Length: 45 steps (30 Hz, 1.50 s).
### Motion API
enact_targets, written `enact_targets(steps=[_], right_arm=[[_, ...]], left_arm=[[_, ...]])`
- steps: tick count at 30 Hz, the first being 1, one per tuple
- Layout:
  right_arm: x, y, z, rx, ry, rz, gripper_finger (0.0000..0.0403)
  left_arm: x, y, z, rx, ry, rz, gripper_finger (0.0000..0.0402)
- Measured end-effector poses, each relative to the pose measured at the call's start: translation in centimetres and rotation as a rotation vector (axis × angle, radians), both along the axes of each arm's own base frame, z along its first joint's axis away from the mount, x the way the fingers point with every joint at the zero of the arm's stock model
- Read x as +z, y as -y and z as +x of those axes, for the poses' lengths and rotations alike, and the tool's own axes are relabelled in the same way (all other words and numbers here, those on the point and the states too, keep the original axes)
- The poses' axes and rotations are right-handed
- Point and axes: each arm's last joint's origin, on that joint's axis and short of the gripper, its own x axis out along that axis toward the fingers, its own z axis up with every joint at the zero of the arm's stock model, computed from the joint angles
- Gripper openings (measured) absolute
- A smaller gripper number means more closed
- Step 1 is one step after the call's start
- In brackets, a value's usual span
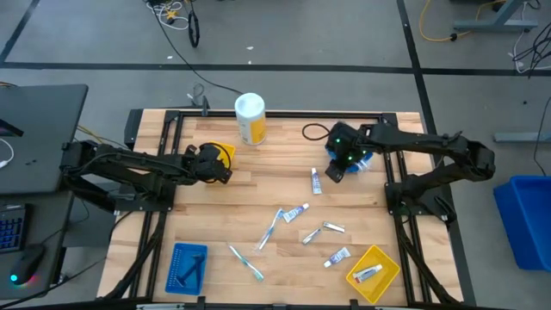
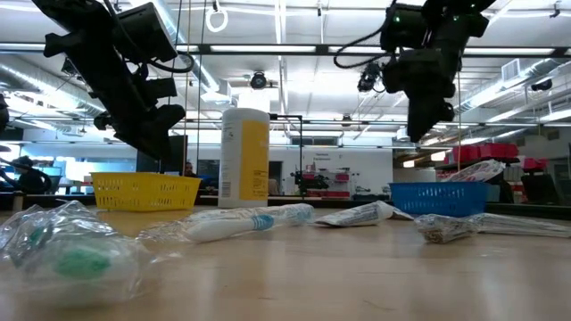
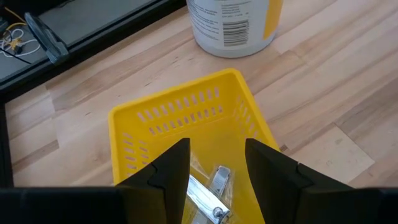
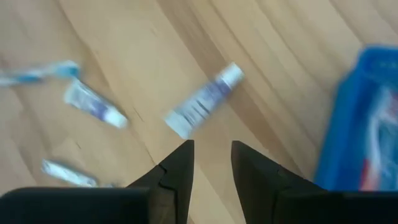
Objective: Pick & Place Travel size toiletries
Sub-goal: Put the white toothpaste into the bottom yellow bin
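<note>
- Right gripper point(image 4: 210, 163) hung over bare wood, fingers slightly parted and holding nothing.
- Just ahead of those fingertips lay a small white tube point(image 4: 204, 100) with blue marks, flat on the table point(image 1: 284, 164), apart from both fingers; same tube point(image 1: 316, 181) seen from above just beside the gripper point(image 1: 337, 170).
- Blue tray point(image 4: 360, 121) stood close to the right gripper's side, with wrapped items in it.
- Farther off on the wood: another small tube point(image 4: 94, 103), a toothbrush point(image 4: 37, 73), and a wrapped piece point(image 4: 68, 173), blurred.
- Right arm reached in from the table's right edge, elbow bent, wrist tipped down toward the table.
- Left gripper point(image 3: 216, 162) poised over the yellow tray point(image 3: 180, 109), fingers spread and empty, with a shiny razor-like item point(image 3: 208, 190) lying in the tray between and below them; contact not discernible.
- Left arm stretched from the left edge toward the table's middle, gripper point(image 1: 211, 164) above the tray near the big white canister point(image 1: 250, 119).
- Near front of table: scattered toiletries point(image 1: 293, 226), a second yellow tray point(image 1: 374, 273) holding a tube, a second blue tray point(image 1: 187, 266).
</note>
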Motion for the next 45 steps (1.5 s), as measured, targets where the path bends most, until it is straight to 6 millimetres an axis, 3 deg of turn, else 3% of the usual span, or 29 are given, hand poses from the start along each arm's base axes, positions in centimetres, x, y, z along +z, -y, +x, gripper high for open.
enact_targets(steps=[5,11,22,34,45], right_arm=[[-0.4,-0.5,1.2,-0.017,0.123,-0.019,0.0127],[-1.9,-0.7,1.3,-0.034,0.152,-0.014,0.0164],[-6.7,-1.4,1.9,-0.086,0.191,0.002,0.0219],[-11.6,-1.1,3.5,-0.138,0.024,0.008,0.0201],[-12.2,-0.9,4.1,-0.084,0.051,-0.025,0.0169]], left_arm=[[0.0,0.0,0.0,0.005,0.011,-0.002,0.0162],[0.1,0.0,0.2,0.008,0.031,-0.003,0.0162],[0.1,0.0,0.2,0.003,0.027,0.0,0.0162],[0.3,0.0,0.5,-0.003,0.055,0.006,0.0162],[0.3,0.0,0.5,-0.006,0.054,0.006,0.0162]])
